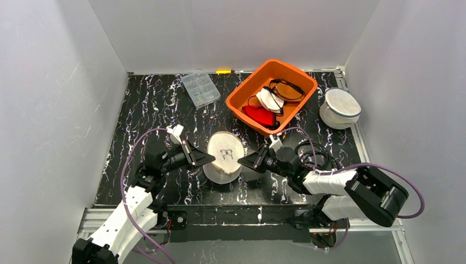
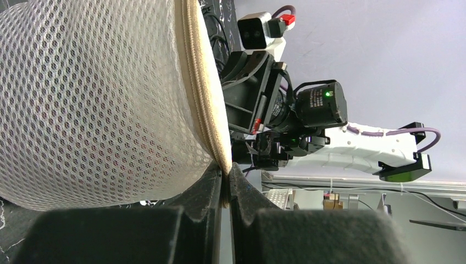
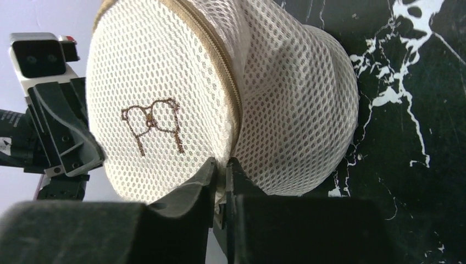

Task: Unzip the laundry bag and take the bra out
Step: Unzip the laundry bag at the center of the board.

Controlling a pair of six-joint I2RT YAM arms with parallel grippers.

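Marbled black tabletop (image 1: 159, 104), domed mesh laundry bag (image 1: 225, 157), left hand (image 2: 226, 179) and right hand (image 3: 221, 171) pinching its seam (image 2: 200, 82)

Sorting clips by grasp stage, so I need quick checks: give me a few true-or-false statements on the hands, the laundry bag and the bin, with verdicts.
1. The left hand is clamped on the zipper seam of the laundry bag. True.
2. The right hand hangs open, clear of the bag. False: its fingers pinch the bag's edge at the zipper seam.
3. The bag is unzipped, with the bra lying out on the table. False: the zipper looks closed in both wrist views, and no bra lies beside the bag.
4. The orange bin sits beyond the bag and holds several items. True.
5. The second round bag lies inside the orange bin. False: it sits on the table, right of the bin.
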